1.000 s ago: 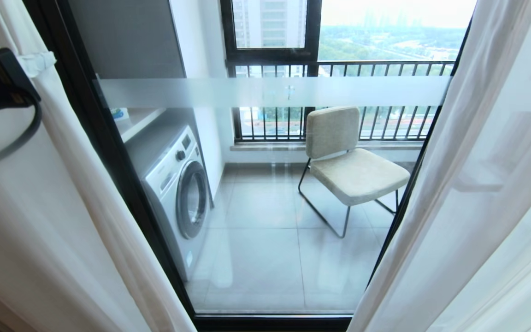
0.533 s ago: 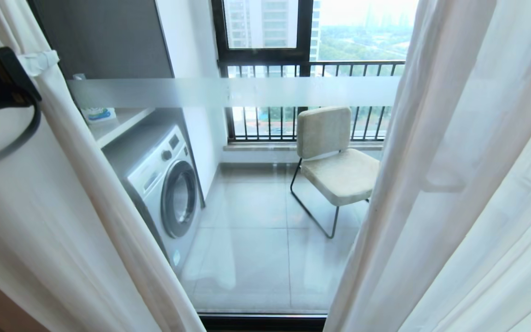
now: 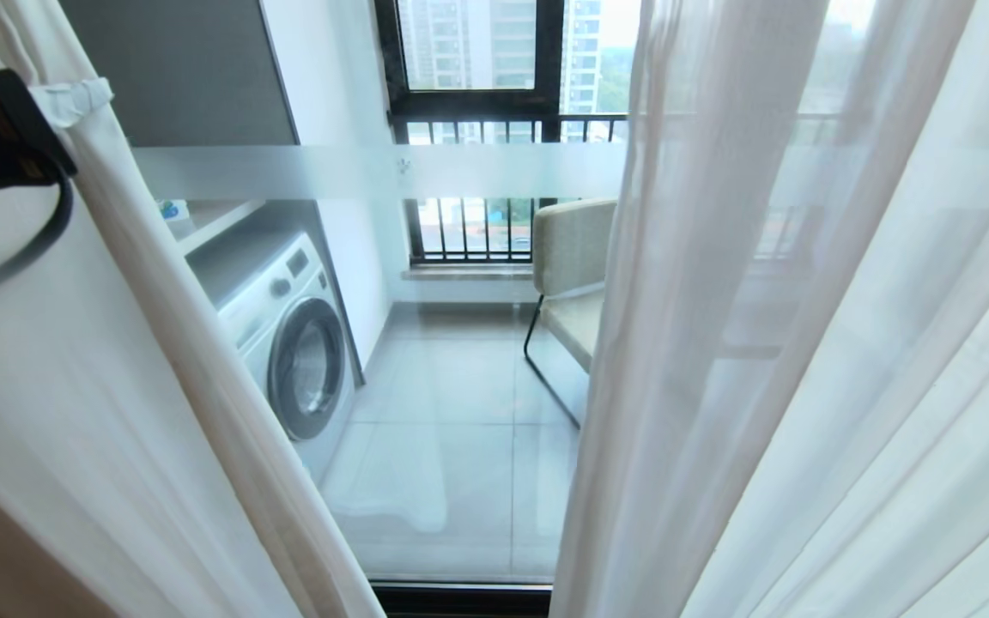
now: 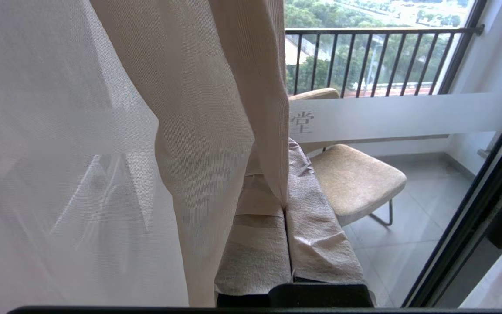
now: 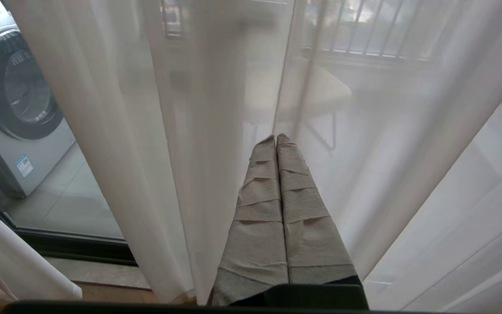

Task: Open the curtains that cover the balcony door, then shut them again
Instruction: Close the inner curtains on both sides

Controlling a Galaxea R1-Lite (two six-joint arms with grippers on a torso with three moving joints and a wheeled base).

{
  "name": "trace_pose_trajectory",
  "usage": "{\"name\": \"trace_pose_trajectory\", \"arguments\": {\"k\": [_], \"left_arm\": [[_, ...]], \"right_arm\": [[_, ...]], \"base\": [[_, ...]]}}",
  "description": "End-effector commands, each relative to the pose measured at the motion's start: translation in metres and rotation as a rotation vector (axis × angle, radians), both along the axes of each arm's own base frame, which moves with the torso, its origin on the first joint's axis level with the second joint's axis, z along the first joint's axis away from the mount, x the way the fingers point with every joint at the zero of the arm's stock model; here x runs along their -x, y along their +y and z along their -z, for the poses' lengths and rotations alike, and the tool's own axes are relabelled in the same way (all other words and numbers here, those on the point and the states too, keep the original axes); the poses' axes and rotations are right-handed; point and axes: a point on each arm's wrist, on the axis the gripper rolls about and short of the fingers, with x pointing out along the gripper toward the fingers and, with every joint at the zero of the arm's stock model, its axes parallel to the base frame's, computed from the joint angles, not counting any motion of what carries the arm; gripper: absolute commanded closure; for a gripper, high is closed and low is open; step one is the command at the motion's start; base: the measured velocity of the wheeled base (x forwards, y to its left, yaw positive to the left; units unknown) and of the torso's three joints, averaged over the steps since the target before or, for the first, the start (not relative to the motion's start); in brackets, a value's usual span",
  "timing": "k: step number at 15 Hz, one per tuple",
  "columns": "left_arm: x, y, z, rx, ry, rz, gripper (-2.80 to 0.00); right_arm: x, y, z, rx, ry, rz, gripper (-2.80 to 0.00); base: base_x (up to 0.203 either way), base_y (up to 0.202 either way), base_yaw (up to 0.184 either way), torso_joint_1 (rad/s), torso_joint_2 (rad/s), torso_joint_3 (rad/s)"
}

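Two sheer curtains hanging vertically, balcony door between

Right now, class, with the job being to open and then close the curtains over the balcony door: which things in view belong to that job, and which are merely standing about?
Belonging to the job:
- sheer curtains
- one of the sheers, pinched by the left gripper
- right gripper, shut on a sheer
- balcony door

Standing about:
- washing machine
- chair
- railing

Chair half behind the right sheer — washing machine partly behind the left curtain.
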Motion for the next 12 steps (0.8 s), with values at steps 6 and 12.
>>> {"name": "trace_pose_trajectory", "arguments": {"k": [6,12], "left_arm": [[-0.0007,-0.0087,-0.0036,0.002,-0.011,0.046,0.0],[0.0005,-0.0119,-0.0036,0.003,-0.012,0.061,0.0]], "right_arm": [[0.0,0.0,0.0,0.001,0.0,-0.001,0.0],[0.0,0.0,0.0,0.001,0.0,-0.001,0.0]], "base": [[0.0,-0.192,0.002,0.002,0.0,0.003],[0.0,-0.192,0.003,0.001,0.0,0.003]]}}
